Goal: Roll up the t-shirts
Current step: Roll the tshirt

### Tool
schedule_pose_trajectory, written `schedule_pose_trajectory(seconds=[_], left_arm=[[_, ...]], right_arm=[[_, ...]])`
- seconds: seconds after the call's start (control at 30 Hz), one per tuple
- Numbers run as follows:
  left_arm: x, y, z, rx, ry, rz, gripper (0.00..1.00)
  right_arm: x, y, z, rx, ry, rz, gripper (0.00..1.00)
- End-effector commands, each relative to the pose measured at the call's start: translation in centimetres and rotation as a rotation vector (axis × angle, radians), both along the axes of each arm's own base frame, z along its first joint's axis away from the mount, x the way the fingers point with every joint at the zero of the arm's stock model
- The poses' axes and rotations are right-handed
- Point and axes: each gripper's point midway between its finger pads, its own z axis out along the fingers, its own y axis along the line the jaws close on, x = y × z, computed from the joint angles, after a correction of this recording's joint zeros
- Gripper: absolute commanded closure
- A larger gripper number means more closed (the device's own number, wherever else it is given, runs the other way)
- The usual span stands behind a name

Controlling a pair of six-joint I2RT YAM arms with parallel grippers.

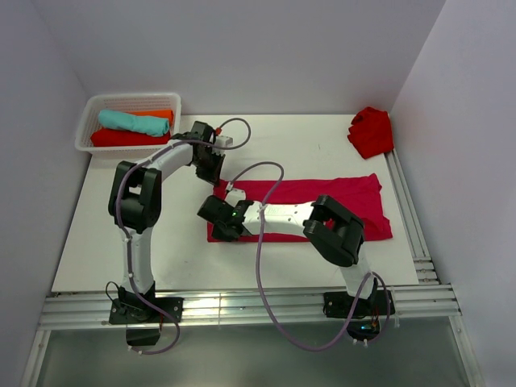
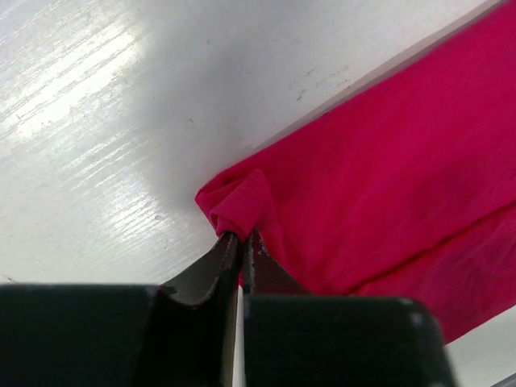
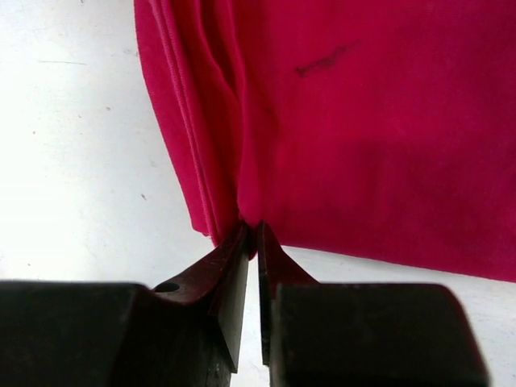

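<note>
A raspberry-crimson t-shirt [image 1: 322, 197] lies folded into a long strip across the white table. My left gripper [image 1: 216, 181] is at the strip's far left corner. In the left wrist view that gripper [image 2: 242, 235] is shut on a small bunched tip of the cloth [image 2: 387, 177]. My right gripper [image 1: 222, 230] is at the near left corner. In the right wrist view its jaws [image 3: 251, 227] stand nearly together, pinching the layered edge of the t-shirt [image 3: 363, 145]. A scarlet t-shirt [image 1: 371, 131] lies crumpled at the back right.
At the back left stands a white basket [image 1: 87, 122] holding rolled teal [image 1: 133, 121], red [image 1: 121, 139] and orange [image 1: 164, 114] shirts. Metal rails run along the table's right edge [image 1: 407, 218] and front edge [image 1: 242, 306]. Light purple cables loop over the strip.
</note>
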Motion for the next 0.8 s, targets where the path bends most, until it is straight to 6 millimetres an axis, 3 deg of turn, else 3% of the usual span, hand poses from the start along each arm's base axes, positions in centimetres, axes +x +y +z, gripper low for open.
schedule_pose_trajectory(seconds=[0.0,0.2,0.4,0.57,0.77], left_arm=[[1.2,-0.5,0.9,0.003,-0.042,0.011,0.9],[1.3,-0.8,1.6,-0.003,-0.063,0.003,0.65],[1.6,-1.3,3.2,-0.031,-0.087,-0.02,0.49],[2.1,-1.9,5.5,-0.063,-0.128,-0.051,0.39],[2.8,-2.0,7.3,-0.074,-0.149,-0.057,0.39]], right_arm=[[0.7,0.0,1.9,0.046,-0.034,-0.032,0.83],[0.6,-0.3,1.9,0.047,-0.036,-0.04,0.78],[0.5,-0.7,1.8,0.043,-0.032,-0.054,0.81],[0.5,-1.0,1.7,0.043,-0.03,-0.062,0.81],[0.4,-1.6,1.7,0.043,-0.03,-0.076,0.81]])
